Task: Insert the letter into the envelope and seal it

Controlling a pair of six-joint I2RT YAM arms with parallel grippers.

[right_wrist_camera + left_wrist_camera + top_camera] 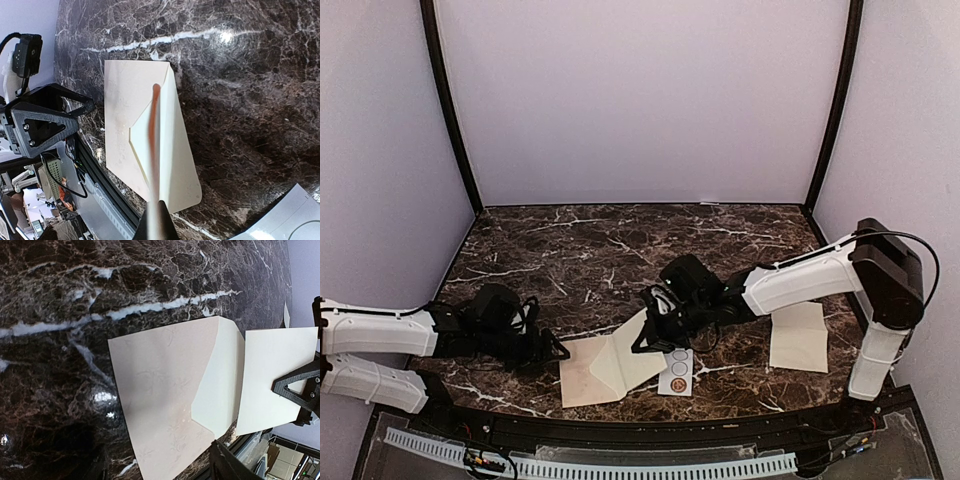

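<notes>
Right gripper (653, 335), frame centre: pinched shut on raised flap of envelope (590, 372). Envelope body flat, lower centre, on marble table (580, 250). Left gripper (552, 349), lower left: jaws apart, empty, beside envelope's left edge. Letter (798, 337) flat at right, well apart.

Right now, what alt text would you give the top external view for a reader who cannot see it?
The right end effector holds up the flap of a pinkish-tan envelope on a dark marble table; the left end effector sits open beside it. The cream letter lies apart at right.
</notes>
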